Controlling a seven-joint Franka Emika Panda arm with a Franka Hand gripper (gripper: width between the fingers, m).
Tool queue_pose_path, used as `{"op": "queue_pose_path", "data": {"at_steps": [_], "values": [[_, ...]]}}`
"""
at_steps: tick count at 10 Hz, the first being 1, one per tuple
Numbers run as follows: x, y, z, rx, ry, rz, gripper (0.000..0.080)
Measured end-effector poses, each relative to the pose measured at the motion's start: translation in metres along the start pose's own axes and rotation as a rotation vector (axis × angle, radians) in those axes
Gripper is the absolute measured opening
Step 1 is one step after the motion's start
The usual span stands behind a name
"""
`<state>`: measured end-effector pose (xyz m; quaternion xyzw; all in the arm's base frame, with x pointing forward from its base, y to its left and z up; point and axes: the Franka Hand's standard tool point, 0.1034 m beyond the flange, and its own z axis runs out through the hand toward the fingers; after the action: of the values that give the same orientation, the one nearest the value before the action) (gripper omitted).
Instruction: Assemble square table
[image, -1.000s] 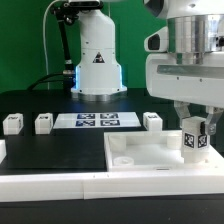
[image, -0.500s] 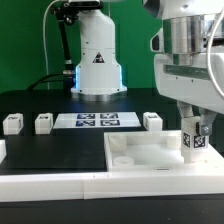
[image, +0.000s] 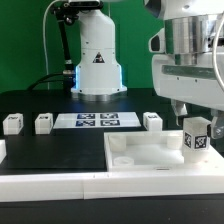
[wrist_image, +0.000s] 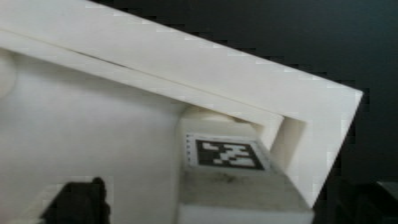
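Observation:
The square table's white top (image: 145, 156) lies flat at the front of the black table, towards the exterior view's right. One chunky white leg (image: 196, 138) with a black-and-white tag stands upright at its right near corner. My gripper (image: 196, 118) hangs just above that leg, jaws open, one finger on each side and neither touching it. In the wrist view the tagged leg (wrist_image: 222, 155) sits against the top's raised corner rim (wrist_image: 267, 95), between my dark fingertips (wrist_image: 75, 200). Three more legs (image: 12, 123) (image: 44, 123) (image: 152, 120) lie loose in a row behind the top.
The marker board (image: 97, 121) lies flat between the loose legs. The arm's white base (image: 97, 60) rises behind it. A long white rail (image: 50, 185) runs along the front edge, and another white piece (image: 2, 150) shows at the exterior view's left edge.
My jaws have spread apart and let go of the leg. The leg stays upright at the top's corner. The hand has hardly shifted.

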<state>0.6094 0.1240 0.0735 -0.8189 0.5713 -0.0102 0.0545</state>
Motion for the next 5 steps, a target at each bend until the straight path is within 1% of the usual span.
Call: {"op": "queue_pose_path", "data": {"at_steps": [3,5], "values": [[0.0023,0.0000,-0.0004,0.001,0.002,-0.409,0.0649],[0.0046,0.0000,-0.0006,0.001,0.002,-0.622,0.0649]]}}
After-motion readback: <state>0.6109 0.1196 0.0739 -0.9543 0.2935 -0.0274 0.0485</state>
